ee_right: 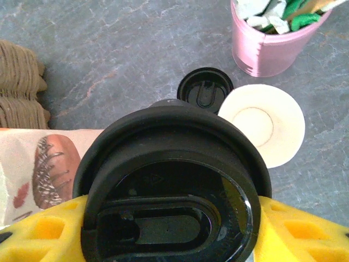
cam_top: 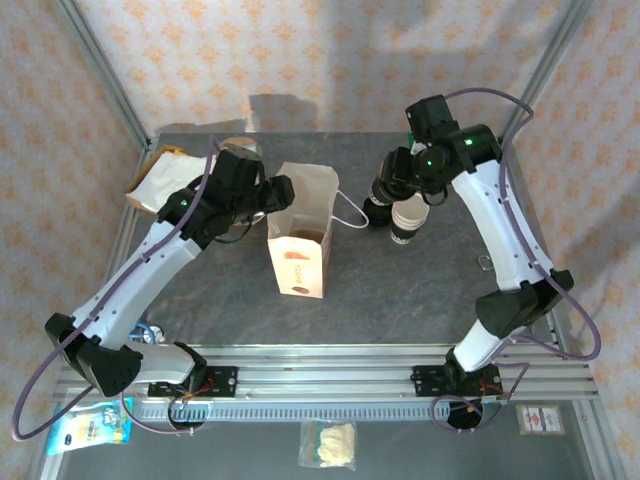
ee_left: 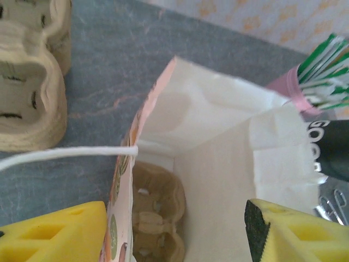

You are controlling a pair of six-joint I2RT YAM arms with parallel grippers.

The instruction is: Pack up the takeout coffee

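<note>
Jaws of the left gripper [ee_left: 174, 234]: spread wide, pinching nothing. One yellow finger hangs outside a side wall of the paper bag [cam_top: 298, 250], and the other hangs over the far side of its open mouth. Whether either finger touches the paper cannot be told.

Jaws of the right gripper [ee_right: 169, 232]: closed on the takeout coffee [ee_right: 169, 180], with a yellow finger pressed to each side beneath its round black lid.

Tabletop [cam_top: 220, 290]: grey, stone-patterned, with both arms reaching in from the near edge.

Paper bag: upright near the middle of the tabletop, mouth open, with a printed picture on its near face. From the left wrist, a pulp carrier [ee_left: 158, 218] lies at the bottom inside. A white string handle [ee_left: 65, 154] runs out sideways from one wall.

Stacked pulp carriers [ee_left: 27, 82]: on the tabletop to the bag's left, apart from it.

Takeout coffee: outside the bag, just beside its right side, in the right gripper's hold. Its base is lifted clear of the tabletop.

Pink cup [ee_right: 272, 43]: stands beyond the coffee and holds green and white packets.

Lidless white paper cup [ee_right: 262, 123]: upright on the tabletop, between the pink cup and the coffee.

Loose black lid [ee_right: 204, 90]: flat on the tabletop, just beside the white cup.

Paper clips [ee_left: 332, 202]: a few, lying well to the bag's right.
</note>
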